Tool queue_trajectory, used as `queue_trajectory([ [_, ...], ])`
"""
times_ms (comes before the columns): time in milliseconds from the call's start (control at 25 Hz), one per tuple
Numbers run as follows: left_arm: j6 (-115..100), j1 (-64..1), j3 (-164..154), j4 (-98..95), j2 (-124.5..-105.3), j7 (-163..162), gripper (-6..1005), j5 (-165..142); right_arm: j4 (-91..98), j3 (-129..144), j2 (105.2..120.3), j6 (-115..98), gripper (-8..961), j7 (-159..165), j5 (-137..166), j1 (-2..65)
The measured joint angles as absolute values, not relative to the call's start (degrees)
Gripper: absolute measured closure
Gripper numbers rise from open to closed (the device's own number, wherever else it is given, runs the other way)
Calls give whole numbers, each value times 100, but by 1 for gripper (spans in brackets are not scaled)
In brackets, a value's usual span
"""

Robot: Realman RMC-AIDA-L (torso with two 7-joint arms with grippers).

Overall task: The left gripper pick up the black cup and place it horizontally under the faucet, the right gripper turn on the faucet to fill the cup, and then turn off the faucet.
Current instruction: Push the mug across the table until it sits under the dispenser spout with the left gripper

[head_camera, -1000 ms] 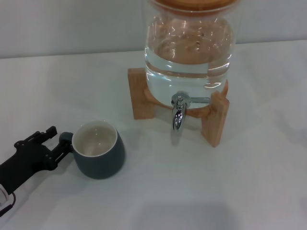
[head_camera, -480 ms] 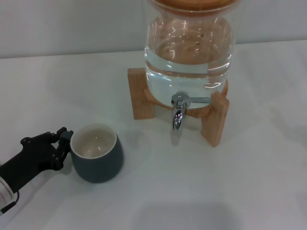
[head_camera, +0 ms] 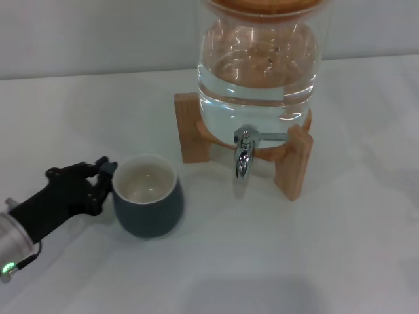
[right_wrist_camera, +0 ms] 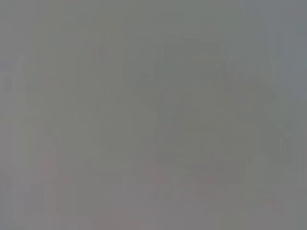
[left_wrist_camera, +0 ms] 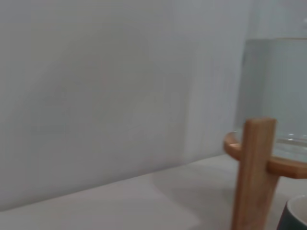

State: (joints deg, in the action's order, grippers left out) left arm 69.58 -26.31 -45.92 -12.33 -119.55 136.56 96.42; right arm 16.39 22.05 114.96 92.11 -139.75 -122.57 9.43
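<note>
The black cup (head_camera: 148, 204) is upright, cream inside showing, to the left and in front of the faucet (head_camera: 243, 157). My left gripper (head_camera: 103, 180) is at the cup's left side, shut on its handle, with the silver wrist and green light at the lower left. A sliver of the cup's rim also shows in the left wrist view (left_wrist_camera: 295, 216). The chrome faucet points down from the glass dispenser (head_camera: 258, 72), its lever pointing right. The right gripper is out of view; the right wrist view is plain grey.
The dispenser holds water and rests on a wooden stand (head_camera: 292, 167) with legs left and right of the spout. A stand leg (left_wrist_camera: 253, 172) is close ahead in the left wrist view. The white table (head_camera: 294, 261) stretches in front.
My left gripper has closed in on the cup's handle and moved right and slightly back, carrying the cup toward the faucet. The dispenser has not moved.
</note>
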Motion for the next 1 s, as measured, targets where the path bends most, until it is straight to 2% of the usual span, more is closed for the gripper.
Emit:
queue_trajectory([
  [600,6609,-3943,-5224,-109,-12040,13715,855,9639,1643,2284,11496,9321,94,-13975,-12233,1019],
  [1000,6429,-4153,-5232,120,-12079,13900,856,9650,1644,2294,11496,9371,93,-13975,-12233,1011],
])
